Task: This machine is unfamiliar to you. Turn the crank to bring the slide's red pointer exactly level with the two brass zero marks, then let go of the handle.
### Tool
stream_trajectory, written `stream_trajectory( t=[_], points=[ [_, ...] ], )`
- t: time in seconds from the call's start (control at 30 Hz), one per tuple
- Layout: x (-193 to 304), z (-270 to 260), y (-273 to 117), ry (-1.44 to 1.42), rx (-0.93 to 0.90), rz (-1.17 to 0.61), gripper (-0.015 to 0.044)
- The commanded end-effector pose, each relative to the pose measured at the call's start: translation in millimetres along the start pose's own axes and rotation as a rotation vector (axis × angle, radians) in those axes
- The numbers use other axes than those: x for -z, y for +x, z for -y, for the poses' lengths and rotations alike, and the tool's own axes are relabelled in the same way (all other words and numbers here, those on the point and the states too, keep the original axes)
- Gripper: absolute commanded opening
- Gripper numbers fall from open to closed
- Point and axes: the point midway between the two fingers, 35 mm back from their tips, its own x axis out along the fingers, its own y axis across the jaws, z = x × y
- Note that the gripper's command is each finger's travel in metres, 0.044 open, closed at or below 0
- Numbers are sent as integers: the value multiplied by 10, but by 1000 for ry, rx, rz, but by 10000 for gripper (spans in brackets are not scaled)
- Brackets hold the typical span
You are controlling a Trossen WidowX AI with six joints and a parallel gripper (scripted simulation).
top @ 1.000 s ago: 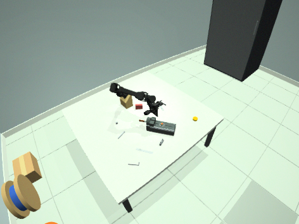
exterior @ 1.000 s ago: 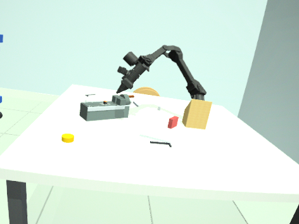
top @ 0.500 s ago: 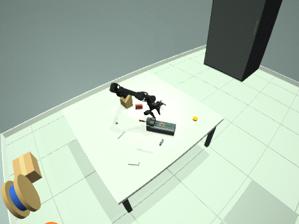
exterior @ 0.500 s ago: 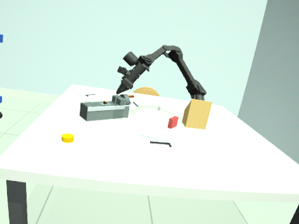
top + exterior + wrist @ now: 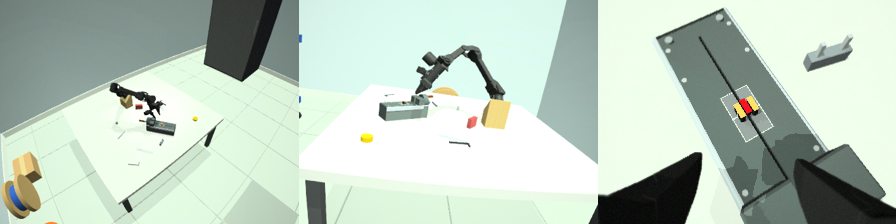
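The grey machine [image 5: 169, 128] [image 5: 400, 115] [image 5: 698, 65] lies on the table, with a long dark slot along its top. In the wrist view the slide's red pointer [image 5: 746, 106] sits between the two brass marks [image 5: 739, 111] [image 5: 753, 103] and looks about level with them; a tiny offset cannot be ruled out. The crank's orange-brown handle [image 5: 141, 120] [image 5: 430, 96] sticks out beyond the block end of the machine; it is outside the wrist view. My gripper [image 5: 417, 92] [image 5: 748, 163] is partly open and empty, above the machine's block end, off the handle.
A grey two-pronged piece [image 5: 828, 57] lies beside the machine. A red block [image 5: 139, 106] [image 5: 472, 122] and a tan block [image 5: 127, 102] [image 5: 496, 114] stand near the arm's base. A yellow disc [image 5: 195, 118] [image 5: 367, 138] and a black hex key [image 5: 459, 143] are farther off.
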Motion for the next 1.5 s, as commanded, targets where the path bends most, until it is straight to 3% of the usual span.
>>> stream_trajectory(
  t=[0.0,0.2,0.87,1.4,1.47],
  points=[
    [0,0,0,0,0,0,151],
    [0,0,0,0,0,0,0],
    [0,-2,0,0,-1,0,0],
    [0,-2,0,0,-1,0,420],
    [0,-2,0,0,-1,0,440]
  ],
)
